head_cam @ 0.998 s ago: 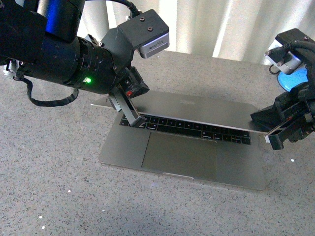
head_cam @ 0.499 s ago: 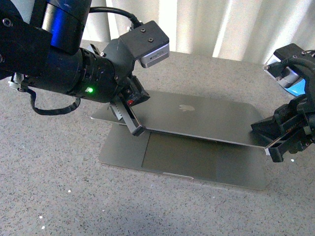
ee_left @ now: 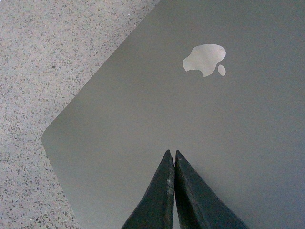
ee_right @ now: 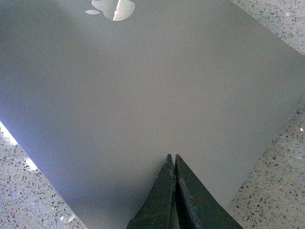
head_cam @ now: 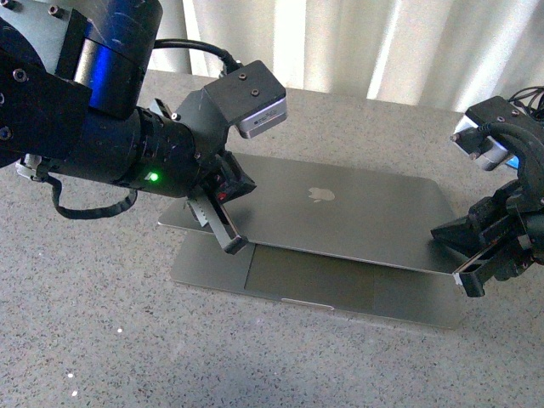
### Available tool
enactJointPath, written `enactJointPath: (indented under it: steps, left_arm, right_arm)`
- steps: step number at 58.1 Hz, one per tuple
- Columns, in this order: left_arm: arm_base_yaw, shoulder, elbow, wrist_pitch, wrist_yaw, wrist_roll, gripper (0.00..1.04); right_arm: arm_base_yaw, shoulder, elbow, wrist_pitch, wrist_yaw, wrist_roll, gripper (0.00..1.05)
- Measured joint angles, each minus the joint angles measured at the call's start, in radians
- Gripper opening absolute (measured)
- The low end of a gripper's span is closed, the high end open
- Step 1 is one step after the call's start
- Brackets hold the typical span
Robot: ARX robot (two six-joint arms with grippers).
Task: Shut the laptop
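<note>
The space-grey laptop (head_cam: pixel 340 217) lies on the speckled table with its lid folded down to a narrow gap above the base; the trackpad (head_cam: pixel 314 285) still shows under the front edge. The pale apple logo (head_cam: pixel 320 194) faces up. My left gripper (head_cam: pixel 232 245) is shut and rests on the lid's left front corner. My right gripper (head_cam: pixel 467 280) is shut and rests on the lid's right front corner. The lid fills the left wrist view (ee_left: pixel 190 119) and the right wrist view (ee_right: pixel 143 95), with the shut fingertips (ee_left: pixel 171 155) (ee_right: pixel 171 157) lying on it.
The grey speckled table (head_cam: pixel 102 323) runs wide round the laptop. Pale curtains (head_cam: pixel 357 42) hang behind the table's far edge. The bulky left arm (head_cam: pixel 102 127) reaches over the table's left part.
The lid has come down from well open, with keys showing, to almost flat on the base. Both grippers have gone down with it, staying on its front corners.
</note>
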Motion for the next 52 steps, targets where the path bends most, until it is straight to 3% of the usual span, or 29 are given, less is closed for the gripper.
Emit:
enactJointPath:
  steps: [52]
  left_arm:
    - [0.006,0.021,-0.019,0.024,0.017,-0.022,0.04]
  right_arm:
    - [0.001,0.008,-0.019,0.003,-0.003,0.0,0.01]
